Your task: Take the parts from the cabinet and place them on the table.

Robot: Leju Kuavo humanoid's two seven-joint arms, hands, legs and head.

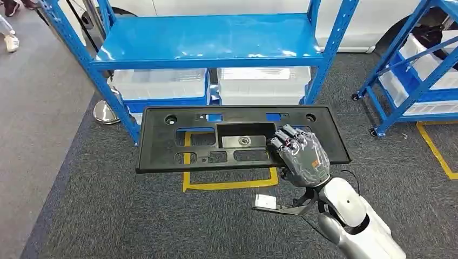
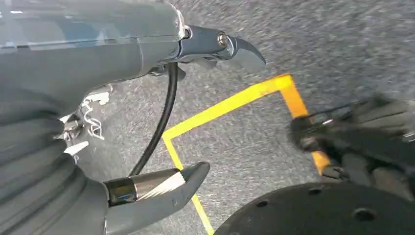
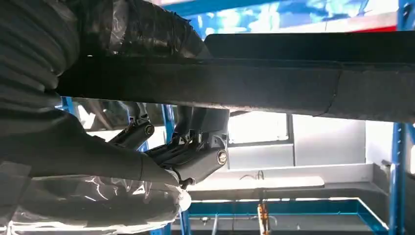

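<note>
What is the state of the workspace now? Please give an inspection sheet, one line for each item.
Surface: grey carpet with yellow tape; no table seen.
Job's things: black panel held level in front of the blue rack.
Clutter: white tag on the wrist bracket.
Hands: right hand grips the panel's near edge; left hand holds nothing, fingers apart.
Cables: black cable at the left wrist.
Surroundings: white bins under the shelf; second rack at right.

The right hand (image 3: 147, 142), grey ribbed cover and thick grey thumb, grips the long flat black plastic panel (image 3: 293, 83), seen edge-on as a dark band across the picture. The thumb lies against one face, darker fingers wrap the other. Beyond stand blue metal shelf posts (image 3: 399, 171) and pale translucent plastic bins (image 3: 313, 142).
</note>
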